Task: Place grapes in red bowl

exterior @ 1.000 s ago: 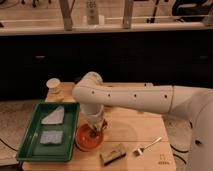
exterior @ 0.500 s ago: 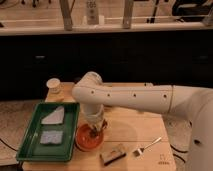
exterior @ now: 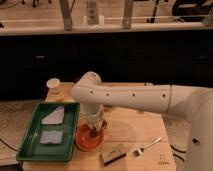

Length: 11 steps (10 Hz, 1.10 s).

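The red bowl (exterior: 86, 140) stands on the wooden table just right of the green tray. My gripper (exterior: 95, 128) hangs from the white arm, pointing down right over the bowl, its tip above the rim. A small dark reddish lump, which looks like the grapes (exterior: 94, 133), sits at the gripper's tip. The gripper hides most of it, and I cannot tell whether it is held or lying in the bowl.
A green tray (exterior: 30, 150) with two grey cloths lies at the left. A paper cup (exterior: 54, 85) stands at the back left. A brown block (exterior: 113, 153) and a fork (exterior: 148, 146) lie near the front edge, right of the bowl.
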Each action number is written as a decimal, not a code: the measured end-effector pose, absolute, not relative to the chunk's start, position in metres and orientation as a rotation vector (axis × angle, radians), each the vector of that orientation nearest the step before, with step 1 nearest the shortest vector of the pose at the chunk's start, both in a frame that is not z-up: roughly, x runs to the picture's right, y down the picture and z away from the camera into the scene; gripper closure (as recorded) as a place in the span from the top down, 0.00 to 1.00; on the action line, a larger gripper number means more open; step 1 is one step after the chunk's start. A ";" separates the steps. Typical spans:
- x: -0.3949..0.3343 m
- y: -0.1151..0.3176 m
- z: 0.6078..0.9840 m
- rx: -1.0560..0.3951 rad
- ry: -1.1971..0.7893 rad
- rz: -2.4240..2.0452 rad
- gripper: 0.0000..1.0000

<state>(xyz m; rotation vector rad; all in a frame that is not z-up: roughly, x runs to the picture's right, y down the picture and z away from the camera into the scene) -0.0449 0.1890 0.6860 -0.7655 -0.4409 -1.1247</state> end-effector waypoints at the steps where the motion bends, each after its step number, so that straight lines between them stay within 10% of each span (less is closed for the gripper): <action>1: -0.045 0.189 0.686 -0.766 -0.441 -1.126 0.04; 11: -0.046 0.188 0.685 -0.778 -0.438 -1.132 0.10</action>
